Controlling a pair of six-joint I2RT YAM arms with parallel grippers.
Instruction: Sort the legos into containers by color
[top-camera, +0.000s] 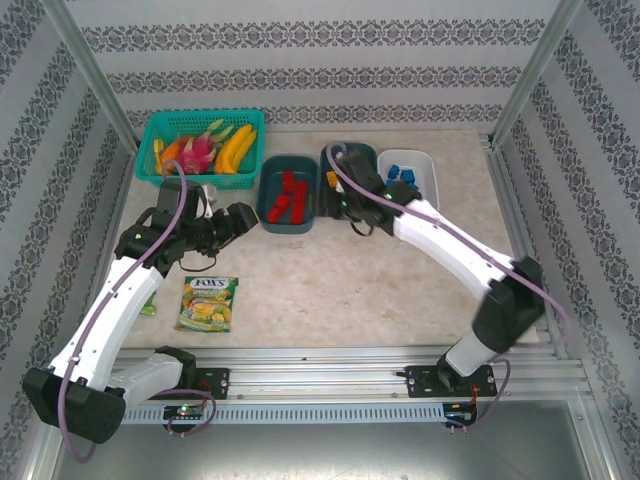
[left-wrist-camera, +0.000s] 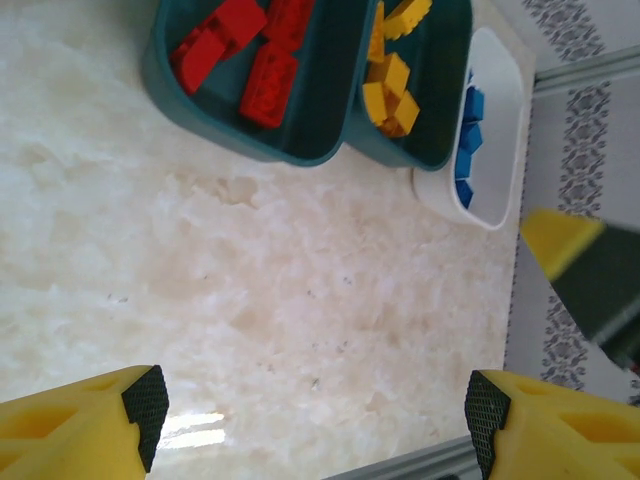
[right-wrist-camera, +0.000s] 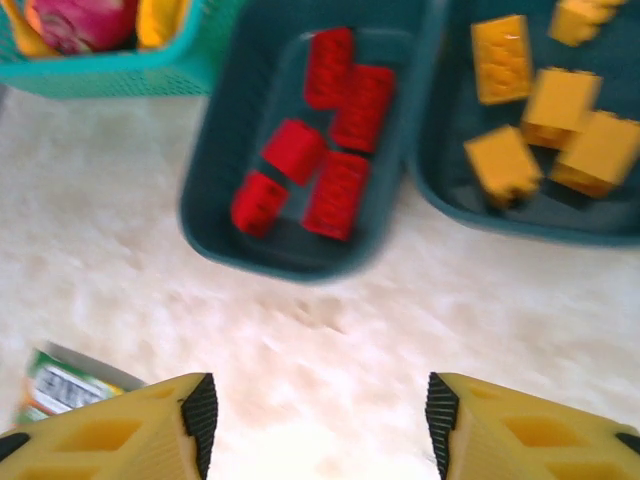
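Legos (right-wrist-camera: 335, 190) — light, stiff, slick — lie sorted in the teal tubs (right-wrist-camera: 205, 200) and white tub (left-wrist-camera: 505, 120); pinch across flat sides. Left tool (left-wrist-camera: 315, 410) and right tool (right-wrist-camera: 318, 415) spread, empty.

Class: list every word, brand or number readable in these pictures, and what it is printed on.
"FOX'S": on the flat green-yellow plastic snack packet.
Its smaller print: too small or blurred to read.
No other text is legible.
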